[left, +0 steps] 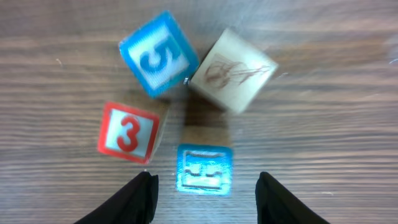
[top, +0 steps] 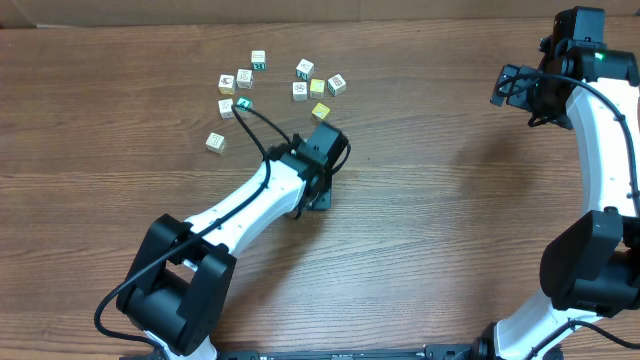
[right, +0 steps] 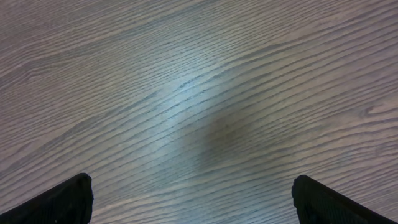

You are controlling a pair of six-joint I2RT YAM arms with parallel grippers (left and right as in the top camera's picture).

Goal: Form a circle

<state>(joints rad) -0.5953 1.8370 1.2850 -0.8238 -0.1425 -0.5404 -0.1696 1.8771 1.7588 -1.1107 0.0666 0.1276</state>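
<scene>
Circle, slightly blurry (overhead: indistinct)

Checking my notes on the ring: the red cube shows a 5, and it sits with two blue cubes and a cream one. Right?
Not quite. In the left wrist view the red cube shows a 3; the 5 is on a blue cube. The rest stands.

From the left wrist, the circle is blurred, the drawing on its cream cube smeared past reading, and the near edge cuts off the fingers of the left gripper. Overhead, that gripper's fingertips hide beneath its own wrist, the scattered cubes carry prints too small to read, and the right arm runs off the right edge.
</scene>
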